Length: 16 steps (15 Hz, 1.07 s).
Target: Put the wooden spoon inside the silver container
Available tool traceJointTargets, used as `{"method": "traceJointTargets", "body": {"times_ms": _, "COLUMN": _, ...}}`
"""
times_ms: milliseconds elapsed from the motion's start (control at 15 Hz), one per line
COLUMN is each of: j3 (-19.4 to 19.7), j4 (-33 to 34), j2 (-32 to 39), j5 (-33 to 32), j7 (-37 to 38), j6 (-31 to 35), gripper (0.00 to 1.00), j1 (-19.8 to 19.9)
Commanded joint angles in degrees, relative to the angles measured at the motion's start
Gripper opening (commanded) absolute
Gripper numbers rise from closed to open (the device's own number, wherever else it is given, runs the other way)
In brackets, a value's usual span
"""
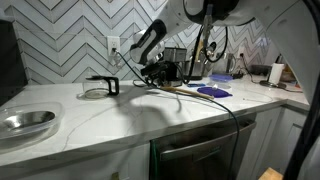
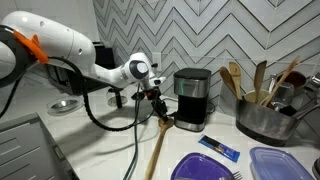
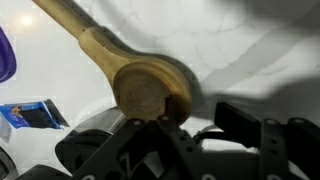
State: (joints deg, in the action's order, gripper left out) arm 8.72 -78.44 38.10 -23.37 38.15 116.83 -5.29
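The wooden spoon (image 2: 156, 145) lies on the white counter, its handle running toward the front edge. In the wrist view its round bowl (image 3: 148, 95) sits just beside one fingertip. My gripper (image 2: 157, 100) hovers over the bowl end, in front of the dark coffee maker (image 2: 190, 100). Its fingers (image 3: 205, 112) are apart, with bare counter between them and nothing held. The silver container (image 2: 265, 120) stands to the right of the coffee maker with several wooden utensils in it. In an exterior view the gripper (image 1: 158, 75) is at the back of the counter.
A wide shallow metal bowl (image 1: 25, 120) sits at the counter's near end. A purple plate (image 2: 205, 168), a clear lidded tub (image 2: 282, 165) and a blue packet (image 2: 218, 148) lie near the spoon's handle. A black cable (image 2: 135, 140) hangs from the arm.
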Motion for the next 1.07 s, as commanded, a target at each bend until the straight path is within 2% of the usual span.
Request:
{"method": "traceJointTargets", "body": {"times_ms": 0, "j3": 1.07, "j4": -1.82, "j2": 0.27, "j5": 1.44, "j7": 0.79, "j6": 3.3, "gripper": 0.3, "j1": 0.34}}
{"method": "traceJointTargets", "body": {"times_ms": 133, "j3": 1.13, "j4": -2.3, "j2": -0.24, "j5": 1.93, "j7": 0.45, "j6": 3.07, "gripper": 0.17, "j1": 0.4}}
{"method": "traceJointTargets", "body": {"times_ms": 200, "j3": 0.93, "j4": -2.65, "j2": -0.73, "j5": 2.46, "j7": 0.24, "j6": 2.44, "gripper": 0.05, "j1": 0.42}}
{"method": "traceJointTargets", "body": {"times_ms": 467, "j3": 0.43, "j4": -4.85, "j2": -3.23, "j5": 3.66, "j7": -0.62, "j6": 1.82, "gripper": 0.05, "j1": 0.2}}
{"method": "traceJointTargets", "body": {"times_ms": 533, "j3": 0.25, "j4": -5.87, "j2": -4.27, "j5": 3.9, "j7": -0.77, "j6": 1.91, "gripper": 0.0, "j1": 0.02}}
{"method": "traceJointTargets", "body": {"times_ms": 600, "j3": 0.19, "j4": -7.32, "j2": -5.59, "j5": 3.59, "j7": -0.92, "j6": 2.04, "gripper": 0.03, "j1": -0.32}}
{"method": "traceJointTargets", "body": {"times_ms": 1000, "j3": -0.44, "j4": -17.11, "j2": -13.96, "j5": 1.87, "j7": -1.38, "j6": 6.9, "gripper": 0.03, "j1": -1.38}}
